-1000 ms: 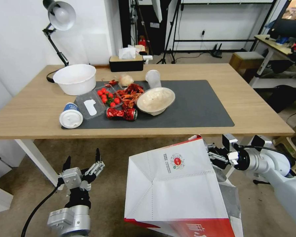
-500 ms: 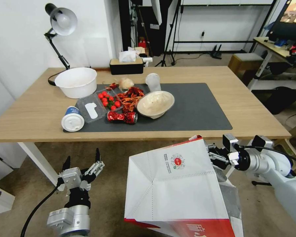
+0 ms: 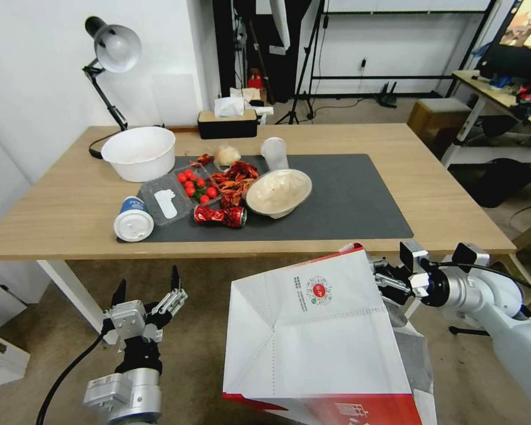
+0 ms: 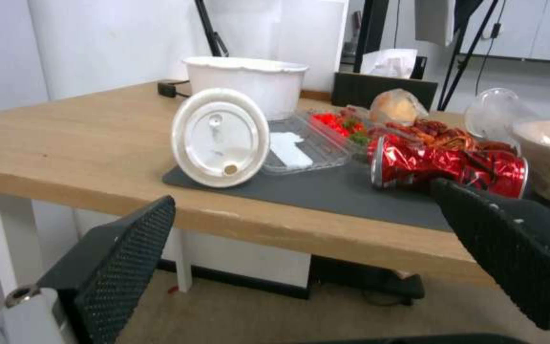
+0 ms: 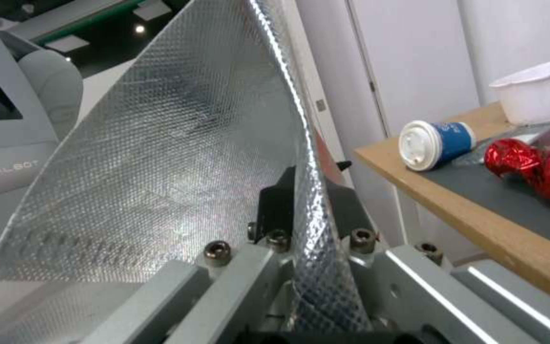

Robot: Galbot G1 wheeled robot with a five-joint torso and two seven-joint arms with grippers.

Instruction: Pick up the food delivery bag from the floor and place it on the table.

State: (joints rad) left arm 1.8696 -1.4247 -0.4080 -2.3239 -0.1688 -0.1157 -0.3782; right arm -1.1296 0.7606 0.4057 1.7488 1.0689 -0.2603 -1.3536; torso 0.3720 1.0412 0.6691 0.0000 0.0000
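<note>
Worktop [image 3: 65,200] of light wood on white legs spans the middle of the head view, with a long dark grey mat [image 3: 348,200] along its near half. Below its front edge, off the floor [image 3: 200,330], hangs the food delivery bag [image 3: 312,336], tilted, its white side and small round red logo facing up and a red band at its low end. It sits lower than the worktop surface and just in front of it.

A white bowl stands on the bare wood behind the mat's left end, and on the mat's left part lie the smaller things: a beige bowl [image 3: 278,192] tilted on its side, a clear tray of cherry tomatoes [image 3: 196,184], a blue paper cup [image 3: 134,220] on its side with its white lid toward the edge, and a crushed red can [image 3: 220,215].

Right claw [image 3: 376,277] is clamped on the bag's upper rim; the right wrist view shows the foil-lined wall pinched between its jaws. Left claw [image 3: 147,289] hangs low beside the worktop leg, fingers spread wide and holding nothing.
</note>
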